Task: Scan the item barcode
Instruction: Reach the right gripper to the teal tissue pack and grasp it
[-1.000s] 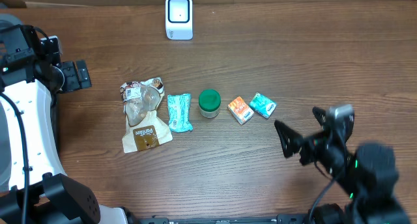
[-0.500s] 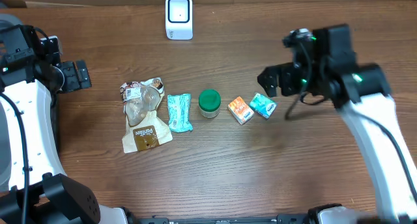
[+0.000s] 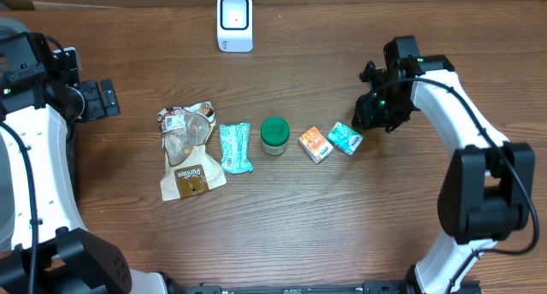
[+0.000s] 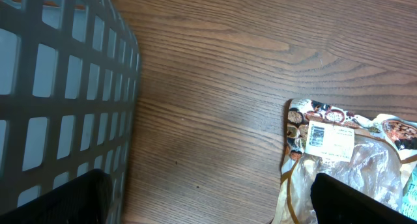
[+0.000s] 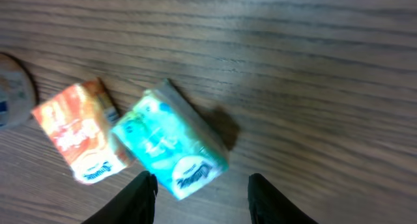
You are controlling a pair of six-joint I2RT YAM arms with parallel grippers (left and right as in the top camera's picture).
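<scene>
Several items lie in a row on the wooden table: a brown-and-clear snack bag (image 3: 186, 149), a teal packet (image 3: 234, 147), a green-lidded jar (image 3: 274, 135), an orange tissue pack (image 3: 314, 144) and a teal tissue pack (image 3: 344, 138). The white scanner (image 3: 233, 22) stands at the back. My right gripper (image 3: 373, 114) hovers just right of the teal pack (image 5: 171, 140). Its jaws are apart, and the pack's near corner lies just ahead of the gap (image 5: 202, 201). My left gripper (image 3: 98, 99) is wide open (image 4: 208, 204) at the far left, holding nothing.
A grey slatted basket (image 4: 65, 87) stands beside my left gripper at the table's left edge. The snack bag (image 4: 345, 159) shows a barcode label at its top. The orange pack (image 5: 81, 133) lies right beside the teal one.
My right arm swung from the table's front right up to the teal tissue pack, and its jaws have narrowed. The left arm and the items have not moved.
</scene>
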